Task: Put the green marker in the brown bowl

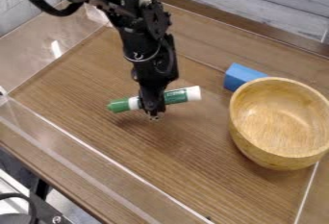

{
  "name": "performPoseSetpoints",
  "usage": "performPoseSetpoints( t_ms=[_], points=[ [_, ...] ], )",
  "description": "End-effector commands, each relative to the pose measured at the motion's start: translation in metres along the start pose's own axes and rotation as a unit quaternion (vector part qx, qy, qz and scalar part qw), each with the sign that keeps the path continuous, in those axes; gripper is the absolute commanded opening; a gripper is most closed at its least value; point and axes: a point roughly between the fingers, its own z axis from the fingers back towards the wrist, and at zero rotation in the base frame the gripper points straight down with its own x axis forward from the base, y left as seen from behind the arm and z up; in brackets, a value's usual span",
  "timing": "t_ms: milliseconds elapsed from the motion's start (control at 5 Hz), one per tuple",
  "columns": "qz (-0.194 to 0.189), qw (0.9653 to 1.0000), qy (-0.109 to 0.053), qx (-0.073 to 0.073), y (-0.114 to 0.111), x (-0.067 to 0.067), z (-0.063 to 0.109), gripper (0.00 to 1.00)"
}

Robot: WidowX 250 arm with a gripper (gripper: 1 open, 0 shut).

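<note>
The green marker (184, 96) is roughly level just above the wooden table, white barrel with a green left end and green label, left of the brown bowl (276, 122). My gripper (154, 107) comes down from the upper left and is shut on the marker's middle, fingertips a little above the table surface. The marker's centre is hidden behind the fingers. The light wooden bowl stands empty at the right, a hand's width from the marker's right end.
A small blue block (241, 75) sits just behind the bowl's left rim. Clear plastic walls (52, 141) border the table at the front and left. The black arm (129, 21) reaches in from the top left.
</note>
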Motion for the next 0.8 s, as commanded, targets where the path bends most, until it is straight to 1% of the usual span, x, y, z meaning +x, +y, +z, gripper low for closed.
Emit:
performPoseSetpoints(
  t_ms=[0,400,600],
  points=[
    [-0.001,0.9997,-0.012,0.022,0.0070,0.0056,0.0088,0.00],
    [0.002,0.9997,-0.012,0.023,0.0041,0.0064,0.0095,0.00],
    [0.000,0.9996,-0.012,0.026,0.0040,0.0119,0.0167,0.00]
  ],
)
